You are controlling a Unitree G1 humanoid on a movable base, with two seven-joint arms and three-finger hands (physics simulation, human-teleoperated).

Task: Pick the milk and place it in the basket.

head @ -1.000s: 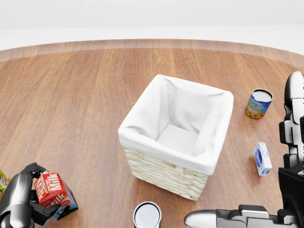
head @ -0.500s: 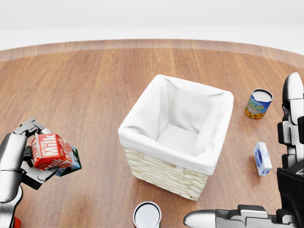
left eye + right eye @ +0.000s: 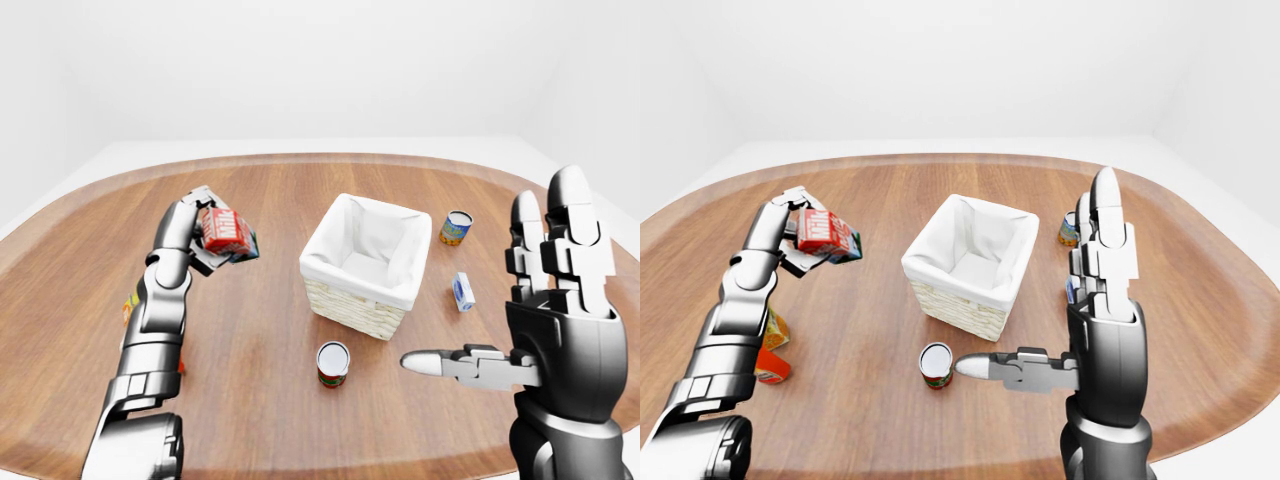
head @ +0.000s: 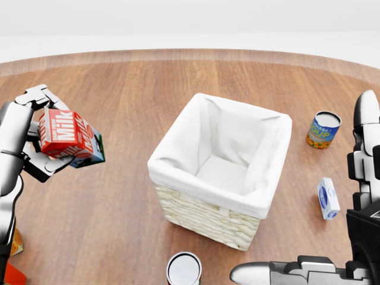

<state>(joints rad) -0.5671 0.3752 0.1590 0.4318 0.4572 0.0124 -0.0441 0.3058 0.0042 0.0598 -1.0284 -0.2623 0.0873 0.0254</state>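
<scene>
A red milk carton (image 4: pixel 64 140) with white lettering hangs tilted above the wooden table, left of the basket. My left hand (image 4: pixel 37 138) is shut on it, fingers wrapped round its left side. The wicker basket (image 4: pixel 208 217) with a white cloth lining stands in the middle of the head view and holds nothing. My right hand (image 3: pixel 545 300) is raised at the right, open, with fingers upright and thumb pointing left, holding nothing.
A soup can (image 4: pixel 323 129) stands right of the basket, with a small blue-and-white carton (image 4: pixel 327 198) below it. A red can (image 4: pixel 184 270) stands below the basket. Orange and red packages (image 3: pixel 770 348) lie by my left arm.
My left hand has lifted the milk carton from the lower left corner up to the height of the basket's rim. The right hand and the basket have stayed put.
</scene>
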